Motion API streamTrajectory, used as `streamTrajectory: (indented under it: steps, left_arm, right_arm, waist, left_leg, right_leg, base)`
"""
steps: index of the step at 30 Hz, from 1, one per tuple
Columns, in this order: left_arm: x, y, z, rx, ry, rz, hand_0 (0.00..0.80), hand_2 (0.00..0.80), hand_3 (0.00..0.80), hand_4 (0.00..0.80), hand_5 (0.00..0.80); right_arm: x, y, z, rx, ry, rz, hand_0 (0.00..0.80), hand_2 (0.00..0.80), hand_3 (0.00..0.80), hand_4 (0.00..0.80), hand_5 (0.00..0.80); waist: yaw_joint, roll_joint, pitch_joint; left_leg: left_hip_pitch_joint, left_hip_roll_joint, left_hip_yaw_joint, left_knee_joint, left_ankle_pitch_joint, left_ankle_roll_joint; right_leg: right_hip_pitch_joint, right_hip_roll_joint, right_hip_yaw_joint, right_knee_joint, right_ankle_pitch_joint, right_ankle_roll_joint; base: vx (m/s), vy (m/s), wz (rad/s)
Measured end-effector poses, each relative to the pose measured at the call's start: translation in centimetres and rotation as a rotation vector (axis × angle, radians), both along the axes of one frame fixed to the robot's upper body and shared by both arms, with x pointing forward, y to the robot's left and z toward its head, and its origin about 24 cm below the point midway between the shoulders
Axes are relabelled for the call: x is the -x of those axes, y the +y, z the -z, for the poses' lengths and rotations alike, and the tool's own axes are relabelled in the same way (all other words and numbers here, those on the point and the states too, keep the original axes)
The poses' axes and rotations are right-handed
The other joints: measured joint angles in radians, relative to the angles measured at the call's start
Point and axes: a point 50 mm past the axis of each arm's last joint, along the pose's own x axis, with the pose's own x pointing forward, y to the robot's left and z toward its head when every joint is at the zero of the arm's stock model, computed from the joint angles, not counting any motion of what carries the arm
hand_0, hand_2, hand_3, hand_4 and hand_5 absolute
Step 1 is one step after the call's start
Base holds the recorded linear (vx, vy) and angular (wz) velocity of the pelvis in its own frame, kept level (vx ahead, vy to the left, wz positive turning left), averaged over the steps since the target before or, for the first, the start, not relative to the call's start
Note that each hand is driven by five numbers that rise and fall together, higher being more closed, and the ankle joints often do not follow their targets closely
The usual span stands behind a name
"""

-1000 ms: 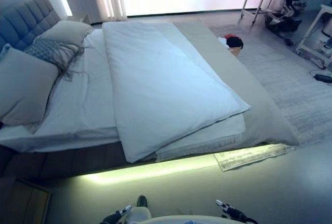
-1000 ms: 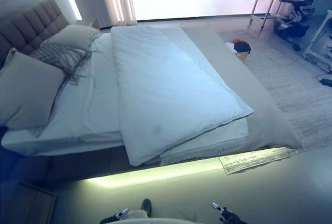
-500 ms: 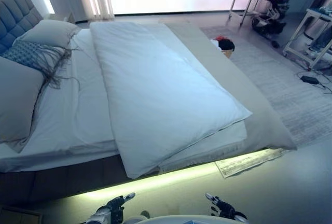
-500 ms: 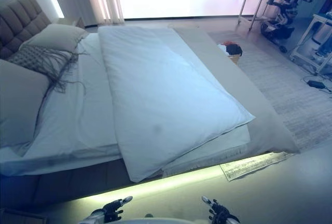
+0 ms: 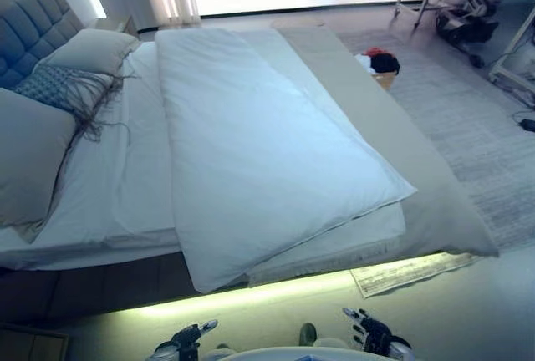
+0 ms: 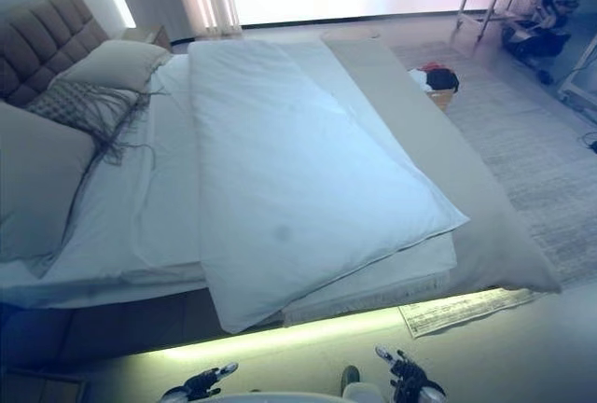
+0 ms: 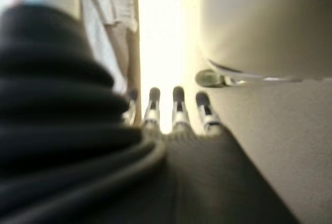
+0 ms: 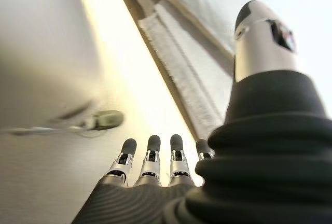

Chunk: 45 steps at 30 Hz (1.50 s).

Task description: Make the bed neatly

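While nothing is yet in hand, both sets of fingers hang low at the near edge of the scene: left hand (image 5: 185,340) and right hand (image 5: 372,334) with straight, relaxed fingers (image 8: 150,157), empty, well short of the bedding. Just beyond the fingertips, a glowing yellow-green light strip (image 5: 251,292) under the dark bed base. Past that, ahead of both hands, the white folded duvet (image 5: 267,152), doubled over and lying askew, one corner drooping over the near side. Beyond and toward the right hand's side, a grey-beige blanket (image 5: 401,152) over the foot. Farther toward the left hand's side, bare white sheet (image 5: 125,169), grey pillows (image 5: 33,156) and a fringed cushion (image 5: 63,89). Judged barely begun: duvet still to unfold, spread and square.
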Motion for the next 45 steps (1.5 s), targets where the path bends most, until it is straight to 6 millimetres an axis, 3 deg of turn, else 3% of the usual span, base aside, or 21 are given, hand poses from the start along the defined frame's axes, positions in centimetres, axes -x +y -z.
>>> streamTrajectory:
  steps: [5,9,10,12,13,15,16,17,20,22,25,29,33,39,45]
  left_arm:
    - [0.0,-0.2,0.0,0.01,-0.001,0.002,0.0,0.0,0.0,0.0,0.0]
    - [0.7,0.0,0.1,0.004,0.023,-0.009,0.0,0.0,0.0,0.0,0.0]
    - [0.6,0.2,0.1,-0.004,0.019,-0.012,0.0,0.0,0.0,0.0,0.0]
    - [-1.0,1.2,-0.4,-0.037,-0.028,-0.019,0.0,0.0,0.0,0.0,0.0]
    - [-1.4,1.4,-0.6,-0.045,-0.045,-0.025,0.0,0.0,0.0,0.0,0.0]
    - [-1.0,0.5,-0.3,-0.022,-0.034,-0.021,0.0,0.0,0.0,0.0,0.0]
    - [-1.0,0.0,-0.2,-0.011,-0.031,-0.013,0.0,0.0,0.0,0.0,0.0]
    - [-1.3,-0.2,-0.2,-0.012,-0.031,0.006,0.0,0.0,0.0,0.0,0.0]
    - [-1.3,1.0,-0.4,-0.044,-0.031,0.024,0.0,0.0,0.0,0.0,0.0]
    - [-1.6,1.6,-0.6,-0.058,-0.039,0.03,0.0,0.0,0.0,0.0,0.0]
    - [-3.2,1.4,-1.0,-0.055,-0.08,0.076,0.0,0.0,0.0,0.0,0.0]
    - [-6.6,0.3,-2.0,-0.015,-0.19,0.069,0.0,0.0,0.0,0.0,0.0]
    - [-10.2,-0.3,-3.5,0.012,-0.307,0.064,0.0,0.0,0.0,0.0,0.0]
    - [-15.4,-1.4,-6.4,0.035,-0.465,0.106,0.0,0.0,0.0,0.0,0.0]
    - [-17.7,-1.6,-8.0,0.077,-0.548,0.026,0.0,0.0,0.0,0.0,0.0]
  right_arm:
    - [0.5,0.2,0.1,-0.007,0.01,0.001,0.0,0.0,0.0,0.0,0.0]
    - [1.0,0.5,0.3,-0.029,0.026,-0.039,0.0,0.0,0.0,0.0,0.0]
    - [0.8,0.8,0.3,-0.053,0.027,-0.048,0.0,0.0,0.0,0.0,0.0]
    - [0.4,2.0,0.5,-0.102,0.029,-0.068,0.0,0.0,0.0,0.0,0.0]
    - [0.4,2.1,0.5,-0.111,0.03,-0.074,0.0,0.0,0.0,0.0,0.0]
    - [0.0,1.5,0.3,-0.123,0.005,-0.022,0.0,0.0,0.0,0.0,0.0]
    - [-0.1,1.3,0.2,-0.131,-0.006,0.016,0.0,0.0,0.0,0.0,0.0]
    - [-0.4,1.1,0.1,-0.141,-0.021,0.058,0.0,0.0,0.0,0.0,0.0]
    - [-0.4,2.3,0.3,-0.212,-0.044,0.157,0.0,0.0,0.0,0.0,0.0]
    - [-1.0,2.2,0.1,-0.237,-0.075,0.195,0.0,0.0,0.0,0.0,0.0]
    - [-4.7,2.4,-1.0,-0.274,-0.181,0.244,0.0,0.0,0.0,0.0,0.0]
    - [-11.6,2.3,-4.2,-0.361,-0.41,0.358,0.0,0.0,0.0,0.0,0.0]
    - [-16.0,2.3,-7.1,-0.41,-0.542,0.417,0.0,0.0,0.0,0.0,0.0]
    - [-20.3,0.4,-11.1,-0.356,-0.64,0.451,0.0,0.0,0.0,0.0,0.0]
    - [-23.0,-2.4,-15.0,-0.311,-0.727,0.461,0.0,0.0,0.0,0.0,0.0]
  waist:
    - [-0.003,0.004,-0.011]
    - [-0.002,0.002,-0.011]
    - [0.002,-0.008,-0.004]
    - [0.035,-0.067,0.02]
    - [0.049,-0.066,0.028]
    - [0.046,-0.002,0.038]
    - [0.045,0.018,0.041]
    - [0.046,0.026,0.042]
    - [0.044,-0.02,0.051]
    - [0.046,-0.035,0.054]
    - [0.048,-0.031,0.088]
    - [0.049,0.022,0.206]
    - [0.049,0.034,0.284]
    - [0.049,0.031,0.367]
    - [0.051,0.03,0.385]
  left_leg:
    - [0.02,-0.012,-0.001,-0.019,-0.005,-0.029]
    - [0.049,-0.019,0.0,-0.017,-0.014,-0.032]
    - [0.015,-0.024,-0.014,0.062,-0.039,-0.038]
    - [-0.131,-0.05,-0.064,0.333,-0.057,-0.054]
    - [-0.158,-0.032,-0.056,0.348,-0.072,-0.067]
    - [-0.162,0.025,-0.008,0.279,-0.054,-0.04]
    - [-0.179,0.025,-0.006,0.262,-0.054,-0.038]
    - [-0.201,0.021,-0.009,0.246,-0.046,-0.014]
    - [-0.218,-0.036,0.003,0.163,-0.034,0.003]
    - [-0.235,-0.051,0.004,0.119,0.014,0.021]
    - [-0.31,-0.052,0.003,0.119,0.049,0.027]
    - [-0.385,-0.042,0.001,0.134,0.086,0.026]
    - [-0.461,-0.039,-0.003,0.162,0.091,0.019]
    - [-0.556,-0.044,-0.006,0.268,0.059,0.019]
    - [-0.667,-0.042,-0.029,0.437,-0.01,0.015]
  right_leg:
    - [0.022,-0.008,-0.002,-0.02,0.009,0.006]
    - [0.053,-0.016,-0.009,-0.023,-0.006,0.025]
    - [0.053,-0.026,-0.012,-0.024,-0.013,0.02]
    - [0.055,-0.077,-0.003,-0.022,-0.012,0.009]
    - [0.057,-0.077,-0.008,-0.023,-0.008,0.007]
    - [0.051,-0.057,-0.052,0.008,-0.019,0.013]
    - [0.028,-0.06,-0.066,0.035,-0.026,0.021]
    - [-0.008,-0.068,-0.072,0.066,-0.031,0.029]
    - [-0.051,-0.126,-0.068,0.083,-0.026,0.056]
    - [-0.086,-0.138,-0.067,0.089,-0.027,0.059]
    - [-0.172,-0.141,-0.062,0.122,-0.023,0.067]
    - [-0.246,-0.134,-0.063,0.154,-0.019,0.061]
    - [-0.333,-0.139,-0.062,0.21,-0.034,0.048]
    - [-0.462,-0.173,-0.045,0.395,-0.112,0.048]
    - [-0.594,-0.204,-0.019,0.604,-0.214,0.026]
  base:
    - [0.123,0.035,0.01]
    - [0.072,0.054,0.04]
    - [0.005,0.134,0.12]
    - [0.064,0.275,-0.01]
    - [0.049,0.307,-0.15]
    - [0.034,0.227,-0.02]
    - [0.065,0.174,0.03]
    - [0.068,0.136,-0.09]
    - [0.006,0.072,0.14]
    - [-0.148,0.025,0.3]
    - [-0.236,-0.056,0.19]
    - [-0.157,-0.076,0.1]
    - [-0.169,-0.041,0.02]
    - [-0.105,0.003,0.06]
    - [-0.048,-0.013,0.06]
